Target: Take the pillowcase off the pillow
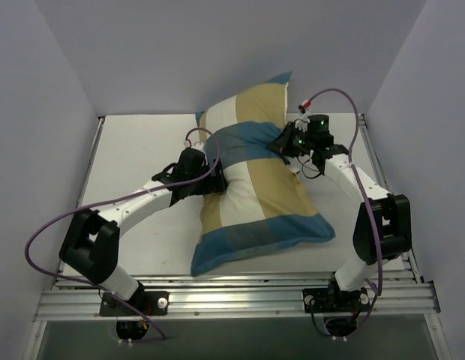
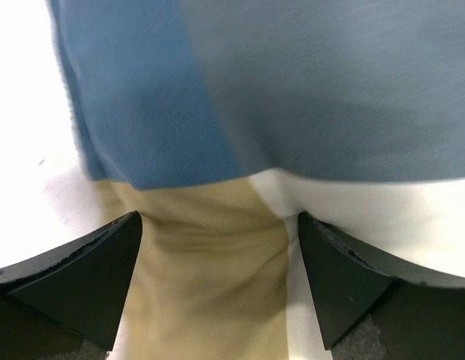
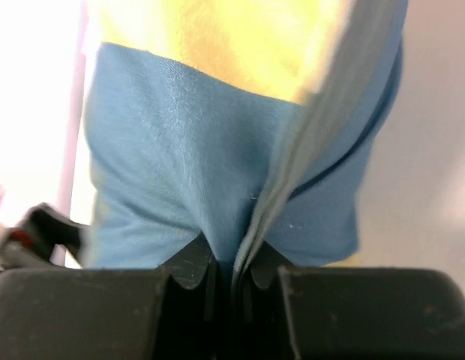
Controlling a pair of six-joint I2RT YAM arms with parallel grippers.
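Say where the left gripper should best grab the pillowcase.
Probably the wrinkled tan fold of the pillowcase lying between the fingers of the open left gripper, approached from its left side: the cloth bunches loosely there, opposite the pinch of the right gripper.

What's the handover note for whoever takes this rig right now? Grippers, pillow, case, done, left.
left gripper: open at the left side of the pillowcase, fabric between its fingers, nothing gripped.
right gripper: shut on a fold of the case's blue band, right side.
Things: the pillowcase is held partly up off the table by the right gripper, stuffed full. The pillow is fully covered and not visible.
Done: one pinch on the fabric, no more.
Left: probably find the open end, hold the pillow down and pull the case off.
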